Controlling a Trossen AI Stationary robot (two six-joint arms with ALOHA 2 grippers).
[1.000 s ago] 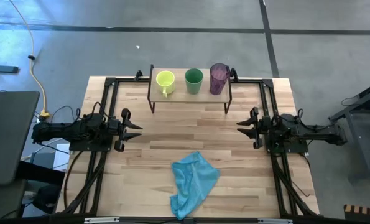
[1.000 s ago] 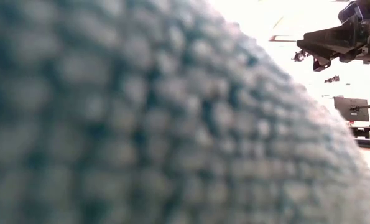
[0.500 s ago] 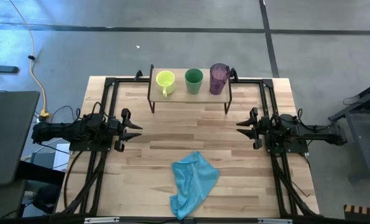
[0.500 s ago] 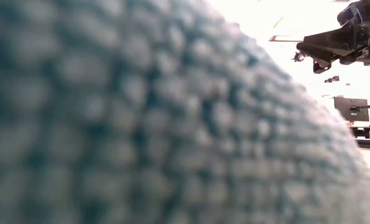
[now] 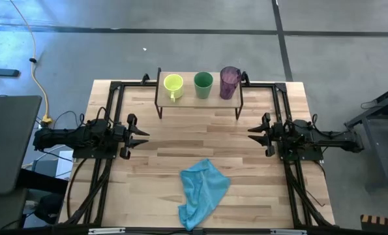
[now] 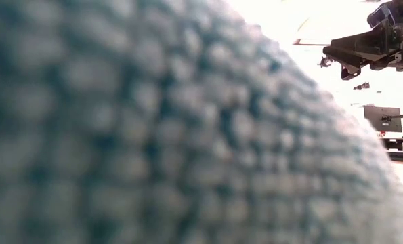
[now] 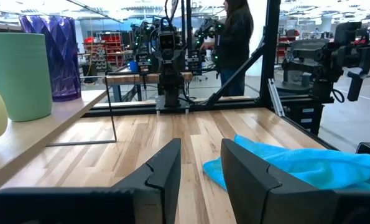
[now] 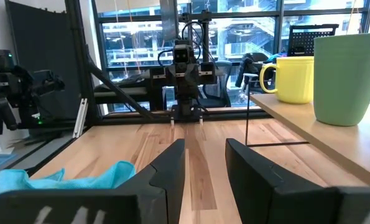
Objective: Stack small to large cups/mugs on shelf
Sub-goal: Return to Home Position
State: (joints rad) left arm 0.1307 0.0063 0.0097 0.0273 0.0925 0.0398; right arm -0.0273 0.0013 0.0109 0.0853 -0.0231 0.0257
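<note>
You are homing both arms: left gripper [image 5: 140, 136] and right gripper [image 5: 255, 133] are hovering, fingers parted and empty. Mug [image 5: 173, 83], green cup [image 5: 203, 82] and purple cup [image 5: 229, 79] are standing on the shelf [image 5: 186, 93]; only parking likely remains.

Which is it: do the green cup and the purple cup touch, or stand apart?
Apart. The high view shows a strip of bare shelf between the green cup and the purple cup.

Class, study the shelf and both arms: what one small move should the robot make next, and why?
Probably just hold both arms parked. The yellow mug, green cup and purple cup already stand in a row on the shelf, smallest to tallest, and the left gripper and right gripper are open, empty, at the sides of the table.
</note>
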